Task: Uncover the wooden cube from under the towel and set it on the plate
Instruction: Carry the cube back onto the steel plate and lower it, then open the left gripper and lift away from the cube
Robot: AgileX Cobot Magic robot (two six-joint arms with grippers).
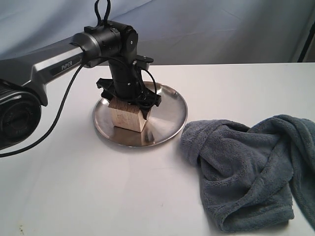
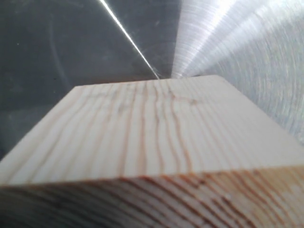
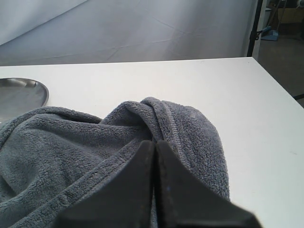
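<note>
Left pincer [image 1: 130, 101] sits over your cube [image 1: 128, 118], set flat on the plate [image 1: 170, 123], grain upright; grip cannot be told. Right pincer [image 3: 154, 154] pinches the towel [image 3: 71, 142] at its hem.

Place: robot test lab; a staged bench set-up, not a home or a shop
Bench: white table [image 1: 74, 196]; plain top; the landmark for the entries below
Backdrop: grey-blue cloth sheet [image 1: 221, 29]; hung behind the table; creased; screens off the room
Apparatus: black and silver robot arm [image 1: 54, 66]; lettered PIPER; reaches over the table; loose black cable [image 1: 65, 101] hangs from it
Beyond the table's corner: black stand pole [image 3: 253, 28]; bare brown floor [image 3: 285, 61]; blurred clutter
</note>
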